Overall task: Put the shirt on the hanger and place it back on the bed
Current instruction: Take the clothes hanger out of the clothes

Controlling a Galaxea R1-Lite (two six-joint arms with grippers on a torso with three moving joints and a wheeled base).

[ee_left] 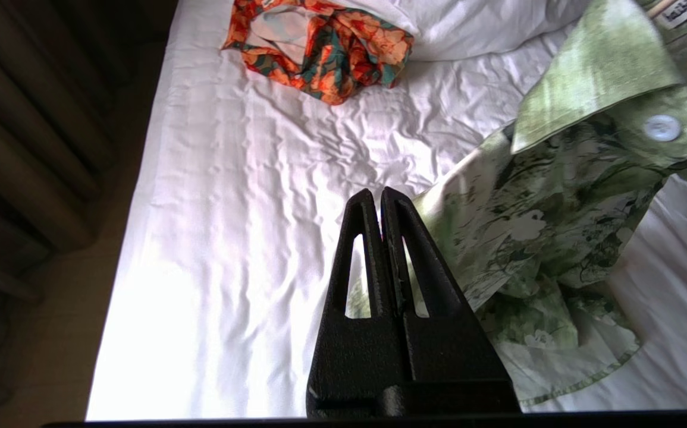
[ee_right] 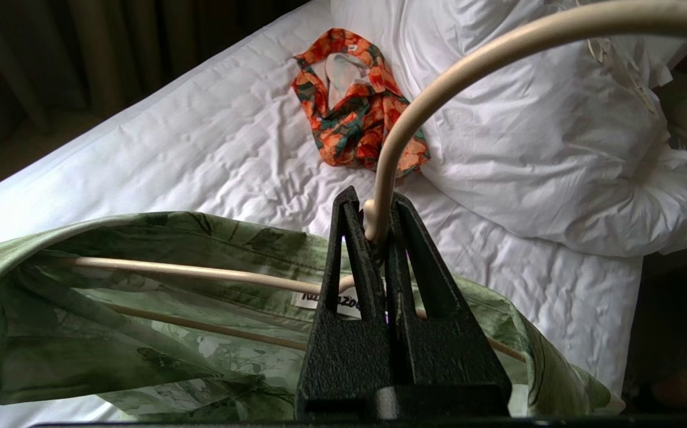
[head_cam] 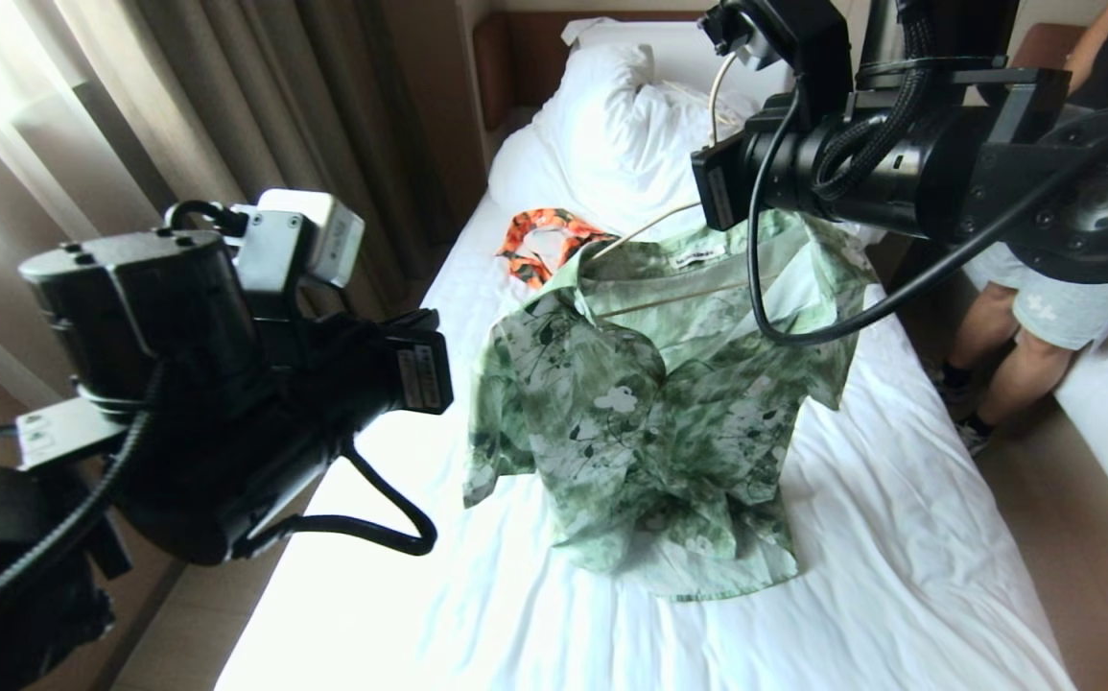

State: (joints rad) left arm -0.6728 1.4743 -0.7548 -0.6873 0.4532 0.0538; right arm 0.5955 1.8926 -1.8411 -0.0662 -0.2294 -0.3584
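Left tool (ee_left: 380, 199): closed, empty, beside the shirt's sleeve. Shirt (head_cam: 649, 403): draped on the hanger (ee_right: 200, 272), green floral, crumpled, hem resting on the bed (head_cam: 899, 537). Right tool (ee_right: 372, 215): clamped on the hanger at its hook base. Hanging looks done; laying it down remains.

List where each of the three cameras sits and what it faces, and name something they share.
Head view: high on the robot, looking down the bed at the shirt; both arms show.
Left wrist view: behind the shut left gripper, facing sheet and shirt.
Right wrist view: behind the right gripper, shut on the hanger.
Shared: all three show the shirt and the orange patterned garment.
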